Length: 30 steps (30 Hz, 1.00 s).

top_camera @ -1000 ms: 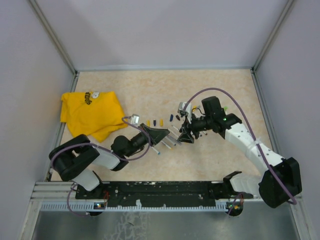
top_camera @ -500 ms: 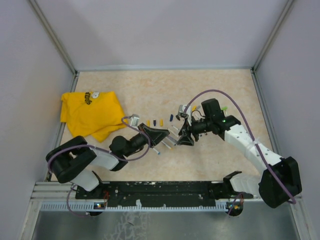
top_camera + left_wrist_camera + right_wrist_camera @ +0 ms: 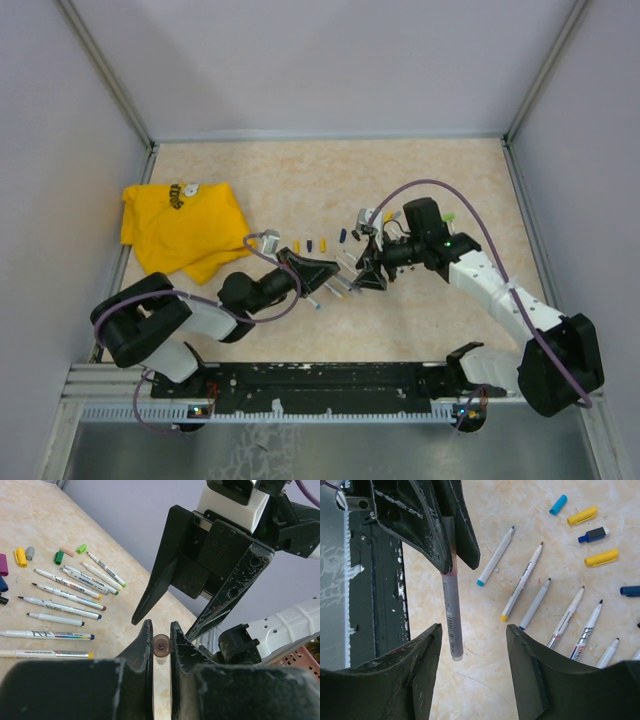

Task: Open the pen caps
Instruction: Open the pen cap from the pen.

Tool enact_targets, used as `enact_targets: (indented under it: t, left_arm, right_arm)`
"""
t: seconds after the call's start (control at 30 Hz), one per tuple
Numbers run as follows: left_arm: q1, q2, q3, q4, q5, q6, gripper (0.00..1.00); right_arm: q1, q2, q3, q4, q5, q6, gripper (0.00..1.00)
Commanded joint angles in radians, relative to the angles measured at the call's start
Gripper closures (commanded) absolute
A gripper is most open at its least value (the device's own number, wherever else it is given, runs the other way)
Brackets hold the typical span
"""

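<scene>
Loose stubby pen caps (image 3: pixel 601 557), yellow, blue, black, flat and scattered.

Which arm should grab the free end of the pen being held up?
Right. The right claw is open, with the free end of the pen pointing between its fingers; the left claw is shut on that pen, busy holding it.

Beige table (image 3: pixel 300 170), uncapped pens (image 3: pixel 522 581), pen caps (image 3: pixel 583 515), yellow cloth (image 3: pixel 180 228)

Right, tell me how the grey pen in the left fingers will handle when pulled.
The slim grey plastic pen juts straight out, unsupported, from the left fingers, so probably stiff and light. Its smooth round barrel may slip or twist, and would likely roll if dropped.
</scene>
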Motion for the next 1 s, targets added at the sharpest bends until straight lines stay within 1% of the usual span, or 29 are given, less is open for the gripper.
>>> enact_targets:
  t: [0.0,0.33,0.47,0.57,0.67,0.7,0.77,0.8,0.83,0.97]
  left_arm:
    - [-0.004,-0.019,0.01,0.136,0.035,0.016,1.0]
    - [-0.004,0.013,0.045,0.136,0.054,0.0,1.0]
    - [-0.004,0.019,0.046,0.152,0.06,-0.008,1.0]
    - [-0.004,0.021,0.044,0.163,0.059,-0.012,1.0]
    - [-0.004,0.019,0.039,0.176,0.053,-0.016,1.0]
    - [-0.004,0.017,0.037,0.181,0.048,-0.015,1.0]
    - [-0.002,0.008,0.026,0.188,0.03,-0.008,1.0]
    - [0.004,-0.001,0.02,0.191,0.022,-0.004,1.0]
    - [0.009,-0.007,0.016,0.193,0.018,-0.004,1.0]
    - [0.055,-0.03,-0.005,0.214,0.018,-0.025,1.0]
  right_arm:
    - [0.0,-0.029,-0.01,0.068,-0.029,0.024,0.46]
    - [0.039,0.006,-0.028,0.11,-0.074,0.052,0.46]
    - [0.064,0.025,-0.035,0.125,-0.058,0.05,0.49]
    - [0.087,0.036,-0.04,0.13,-0.048,0.035,0.56]
    - [0.105,0.048,-0.036,0.117,-0.048,0.014,0.67]
    - [0.106,0.048,-0.033,0.111,-0.051,0.008,0.72]
    - [0.106,0.048,-0.027,0.098,-0.057,-0.005,0.85]
    - [0.106,0.048,-0.023,0.091,-0.064,-0.011,0.95]
    - [0.106,0.05,-0.021,0.08,-0.075,-0.018,1.0]
    - [0.106,0.054,-0.014,0.064,-0.09,-0.019,1.0]
